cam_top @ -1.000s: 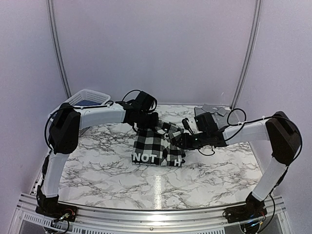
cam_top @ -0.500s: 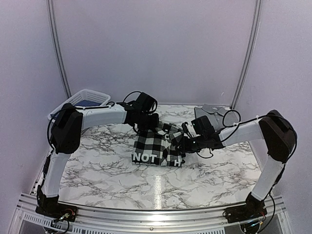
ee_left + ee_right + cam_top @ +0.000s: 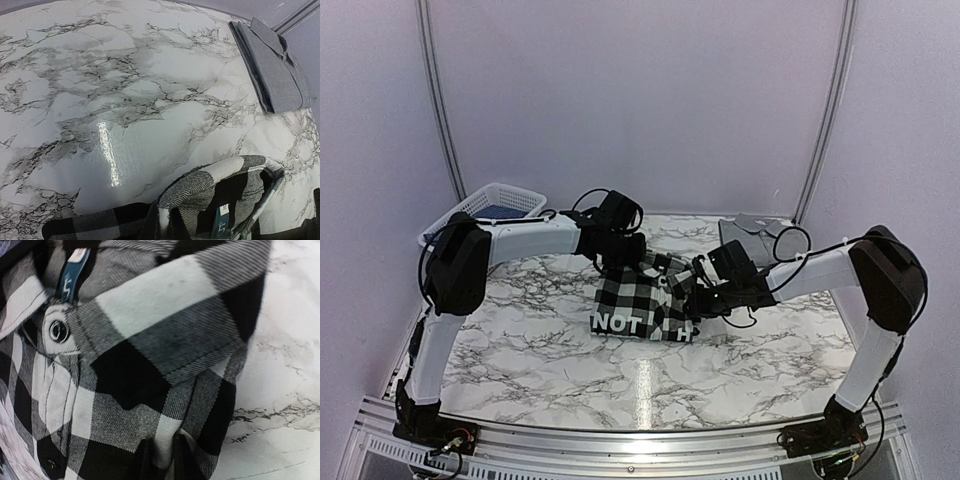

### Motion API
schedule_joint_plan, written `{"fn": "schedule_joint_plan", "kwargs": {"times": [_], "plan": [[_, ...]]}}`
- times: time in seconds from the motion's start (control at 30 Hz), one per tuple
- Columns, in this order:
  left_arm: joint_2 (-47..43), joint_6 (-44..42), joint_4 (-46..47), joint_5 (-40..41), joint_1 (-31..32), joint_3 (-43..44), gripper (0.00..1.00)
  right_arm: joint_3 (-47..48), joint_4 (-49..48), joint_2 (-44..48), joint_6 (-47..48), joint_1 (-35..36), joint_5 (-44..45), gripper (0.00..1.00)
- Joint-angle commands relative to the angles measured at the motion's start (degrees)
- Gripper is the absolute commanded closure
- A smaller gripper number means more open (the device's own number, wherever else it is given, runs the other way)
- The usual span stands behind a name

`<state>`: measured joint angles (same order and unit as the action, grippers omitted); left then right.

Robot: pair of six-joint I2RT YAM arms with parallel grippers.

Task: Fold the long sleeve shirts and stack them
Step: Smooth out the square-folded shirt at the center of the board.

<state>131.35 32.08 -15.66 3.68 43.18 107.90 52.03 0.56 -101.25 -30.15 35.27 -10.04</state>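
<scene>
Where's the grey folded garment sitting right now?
In the top view the grey folded garment lies at the far right corner of the table. It is apart from the checked shirt bunched at the table's centre.

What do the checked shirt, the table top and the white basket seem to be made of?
The checked shirt: woven cloth, matte; fine diagonal ribs show, perhaps cotton flannel. The table top: glossy marble pattern with a light streak; stone or printed laminate, unclear. The basket: white, latticed walls, probably plastic.
</scene>
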Motion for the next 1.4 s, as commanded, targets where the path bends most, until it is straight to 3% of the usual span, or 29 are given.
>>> {"fn": "schedule_joint_plan", "kwargs": {"times": [0.0,0.03,0.23,0.5,0.6,0.7,0.73,0.8,0.87,1.03,1.27,1.37], "plan": [[1.92,0.09,1.16,0.53,-0.5,1.31,1.0,3.03,1.53,1.84,-0.62,1.72,1.04,0.96],[1.97,0.2,1.16,0.72,-0.59,1.2,1.0,3.26,1.97,2.64,-0.62,2.0,1.45,1.0],[2.61,0.86,1.16,1.27,-1.29,0.61,1.0,2.66,6.17,6.7,-1.4,2.51,7.18,1.0],[4.35,0.64,1.25,0.13,-2.0,1.83,1.0,-1.43,4.58,2.95,-3.67,2.48,9.14,1.0],[4.49,0.0,1.24,-0.95,-1.96,2.48,0.91,-0.95,4.52,2.3,-3.82,2.44,8.63,1.0],[3.27,-0.42,1.12,-1.56,-1.96,2.38,0.76,0.37,6.12,3.89,-3.4,2.53,9.35,0.91],[2.28,-0.43,1.15,-1.65,-1.96,2.14,0.68,0.96,7.24,4.4,-3.11,2.43,9.7,0.87],[-0.33,-0.23,1.11,-1.64,-2.08,1.18,0.41,2.41,9.0,5.63,-2.46,2.42,11.55,0.81],[-3.7,0.27,1.23,-2.18,-2.49,-0.6,0.24,3.54,9.93,6.83,-1.94,1.98,12.13,0.73],[-13.64,2.18,1.52,-4.97,-4.99,-11.67,0.12,3.87,11.02,8.88,-0.96,-0.28,12.29,0.57],[-20.52,1.68,4.22,-17.92,-7.7,-26.8,0.12,2.45,9.85,11.77,0.8,-4.0,10.66,0.37],[-21.34,1.61,5.19,-20.32,-8.2,-31.09,0.16,1.71,8.69,12.42,1.13,-5.33,8.2,0.33]]}}
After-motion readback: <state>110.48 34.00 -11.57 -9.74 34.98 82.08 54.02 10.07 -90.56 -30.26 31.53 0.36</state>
